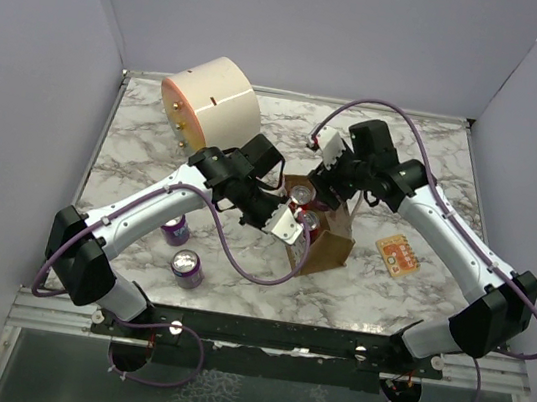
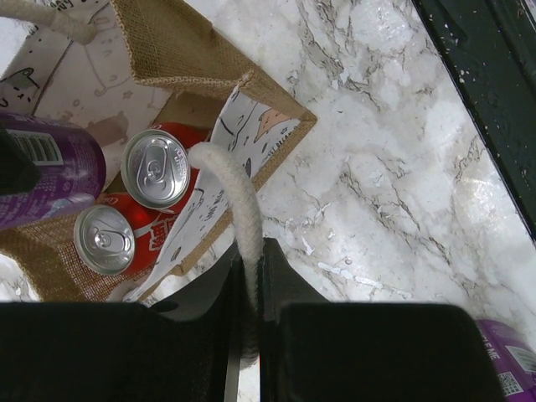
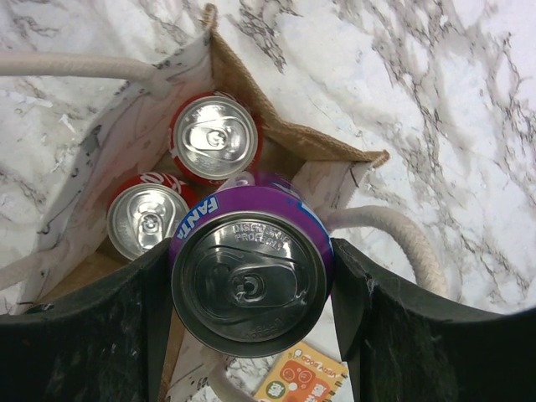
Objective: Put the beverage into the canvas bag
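The canvas bag (image 1: 328, 245) stands open mid-table with two red cans (image 1: 301, 198) upright inside. My left gripper (image 1: 288, 226) is shut on the bag's whitish rope handle (image 2: 239, 209), which runs between its fingers (image 2: 289, 285). My right gripper (image 1: 329, 182) is shut on a purple Fanta can (image 3: 249, 272) and holds it upright over the bag's open mouth, next to the red cans (image 3: 215, 138). The purple can also shows at the left edge of the left wrist view (image 2: 50, 167), above the bag (image 2: 167, 50).
Two more purple cans (image 1: 175, 230) (image 1: 187, 268) stand on the marble near the left arm. A large cream cylinder (image 1: 211, 101) lies at the back left. An orange card (image 1: 397, 254) lies right of the bag. The bag's other rope handle (image 3: 394, 226) loops by my right finger.
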Controlling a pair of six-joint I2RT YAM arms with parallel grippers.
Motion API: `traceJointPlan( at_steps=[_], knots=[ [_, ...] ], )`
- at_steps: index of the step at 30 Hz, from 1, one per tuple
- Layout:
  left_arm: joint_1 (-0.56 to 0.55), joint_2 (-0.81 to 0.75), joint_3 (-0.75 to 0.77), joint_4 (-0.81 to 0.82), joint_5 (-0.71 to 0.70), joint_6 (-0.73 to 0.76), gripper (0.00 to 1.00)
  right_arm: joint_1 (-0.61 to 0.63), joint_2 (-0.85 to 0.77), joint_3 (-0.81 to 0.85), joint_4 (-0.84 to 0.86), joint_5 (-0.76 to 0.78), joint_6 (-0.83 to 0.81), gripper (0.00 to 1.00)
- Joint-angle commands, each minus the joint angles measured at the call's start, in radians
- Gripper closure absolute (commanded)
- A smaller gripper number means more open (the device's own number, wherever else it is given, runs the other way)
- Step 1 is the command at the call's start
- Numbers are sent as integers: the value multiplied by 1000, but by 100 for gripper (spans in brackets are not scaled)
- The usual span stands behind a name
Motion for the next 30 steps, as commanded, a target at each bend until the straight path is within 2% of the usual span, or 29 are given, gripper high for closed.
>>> traceJointPlan(
  at_steps=[1,15,30],
  knots=[
    [-6,-10,1,-4,4,18,100,45,-40,10,65,-47,-39,95],
    [-7,2,3,-4,8,23,100,57,2,25,96,96,-66,96],
    [-7,-6,-5,1,1,23,100,58,46,0,82,92,-101,96]
  ],
)
